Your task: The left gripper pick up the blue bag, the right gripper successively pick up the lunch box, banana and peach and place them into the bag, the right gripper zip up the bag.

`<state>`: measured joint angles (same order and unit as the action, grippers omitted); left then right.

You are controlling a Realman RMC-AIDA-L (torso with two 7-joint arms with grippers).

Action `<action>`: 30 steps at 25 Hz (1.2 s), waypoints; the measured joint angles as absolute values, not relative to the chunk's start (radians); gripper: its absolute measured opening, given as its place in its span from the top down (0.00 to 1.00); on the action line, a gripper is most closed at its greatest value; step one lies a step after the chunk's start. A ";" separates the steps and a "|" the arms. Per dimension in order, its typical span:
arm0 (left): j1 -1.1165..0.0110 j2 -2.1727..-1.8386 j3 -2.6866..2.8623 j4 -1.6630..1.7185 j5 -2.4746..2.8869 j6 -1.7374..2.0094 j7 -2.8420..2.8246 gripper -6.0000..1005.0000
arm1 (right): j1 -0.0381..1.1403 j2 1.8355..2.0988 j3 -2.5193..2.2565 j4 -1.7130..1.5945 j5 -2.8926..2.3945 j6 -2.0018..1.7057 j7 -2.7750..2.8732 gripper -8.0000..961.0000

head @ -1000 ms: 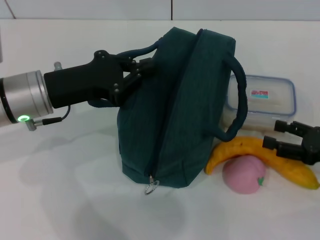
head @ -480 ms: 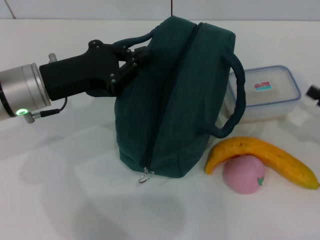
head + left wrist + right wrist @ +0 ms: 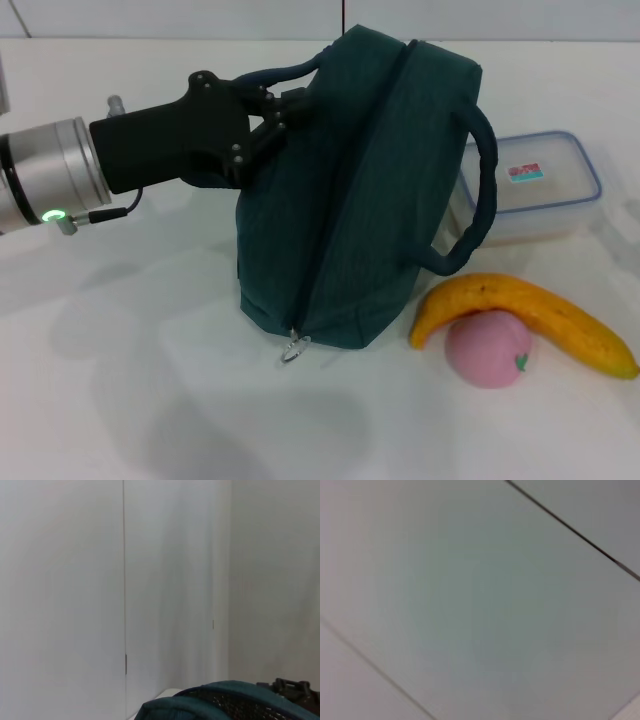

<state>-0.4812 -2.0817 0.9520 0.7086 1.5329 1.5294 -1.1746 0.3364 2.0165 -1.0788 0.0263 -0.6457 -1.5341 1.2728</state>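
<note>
The blue bag (image 3: 365, 190) stands on the white table, zipped shut, its ring pull (image 3: 294, 349) at the front bottom. My left gripper (image 3: 272, 118) is shut on the bag's left side near the top. A strip of the bag (image 3: 220, 707) also shows in the left wrist view. The lunch box (image 3: 535, 190) lies behind the bag's right side. The banana (image 3: 520, 315) lies in front of it, with the peach (image 3: 487, 348) touching its front. The right gripper is out of view; the right wrist view shows only a pale panelled surface.
The white table (image 3: 130, 400) stretches in front and to the left of the bag. A pale wall (image 3: 200, 18) runs behind the table's far edge. The bag's right handle (image 3: 478, 195) loops out towards the lunch box.
The right gripper, near the banana a second ago, has left the head view. The left gripper and the bag's top have shifted slightly right since half a second ago.
</note>
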 joint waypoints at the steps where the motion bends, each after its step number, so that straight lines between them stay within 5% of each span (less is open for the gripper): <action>1: -0.482 -2.082 0.952 0.709 1.534 1.530 -1.173 0.95 | 0.347 2.018 -1.078 0.039 -0.638 -1.527 1.293 0.12; 30: -0.515 -2.087 0.956 0.669 1.538 1.533 -1.067 0.95 | 0.540 2.028 -1.166 0.031 -0.646 -1.173 1.783 0.12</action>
<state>-0.5152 -2.0871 0.9558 0.6687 1.5376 1.5328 -1.0669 0.5402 2.0278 -1.1660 0.0309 -0.6465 -1.1730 1.7828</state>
